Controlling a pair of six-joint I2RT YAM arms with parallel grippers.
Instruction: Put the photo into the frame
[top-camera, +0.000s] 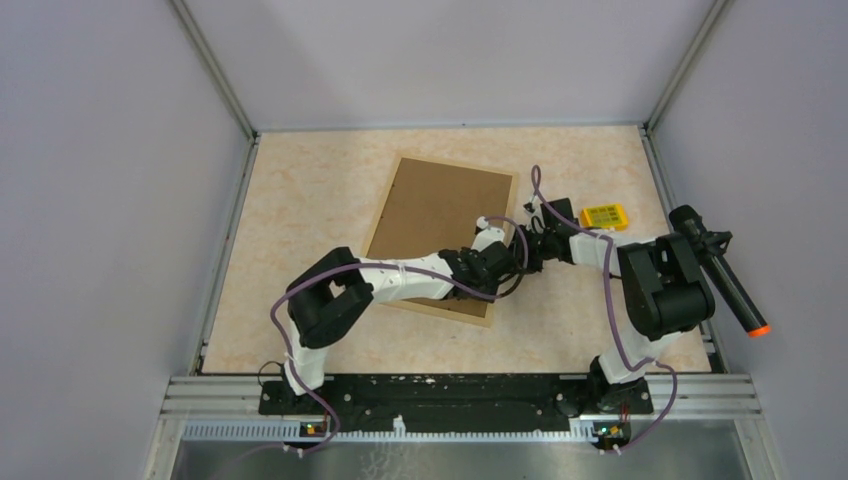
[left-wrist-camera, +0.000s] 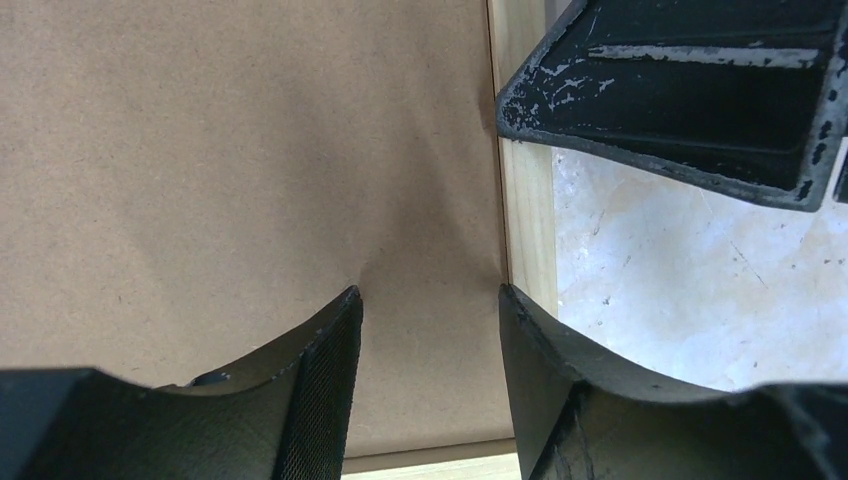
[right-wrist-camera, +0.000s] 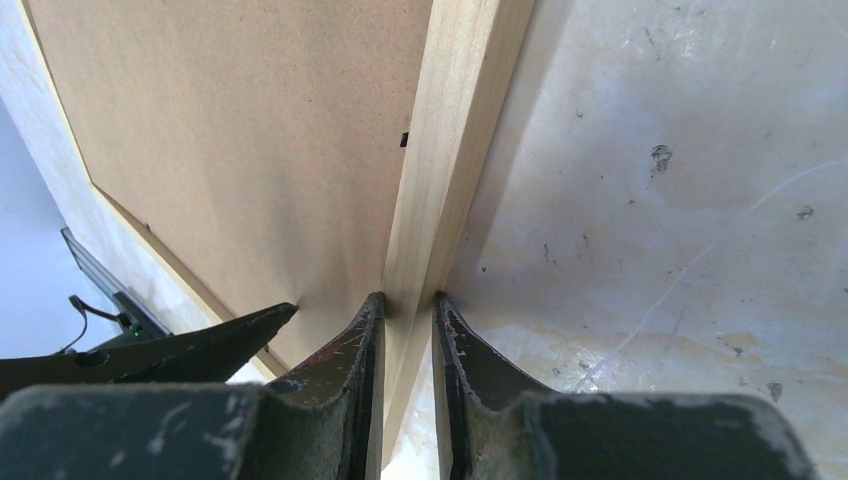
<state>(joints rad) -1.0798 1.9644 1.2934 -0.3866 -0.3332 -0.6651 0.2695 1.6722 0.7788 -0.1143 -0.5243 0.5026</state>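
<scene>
The right gripper (right-wrist-camera: 408, 300) pinches the wooden rail of the frame (right-wrist-camera: 462, 120) at 3 o'clock; the left gripper (left-wrist-camera: 430, 295) has its fingers spread over the brown back (left-wrist-camera: 200, 150).

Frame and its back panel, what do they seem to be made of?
The frame looks like pale bare wood, faint straight grain showing along its rim. Its back panel looks like matte brown fibreboard or stiff card, flat and finely speckled; can't tell which.

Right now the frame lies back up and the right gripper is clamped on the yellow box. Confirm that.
Not quite: the right gripper is clamped on the wooden edge of the frame, not the yellow box, as the right wrist view shows. The frame does lie back up.
</scene>
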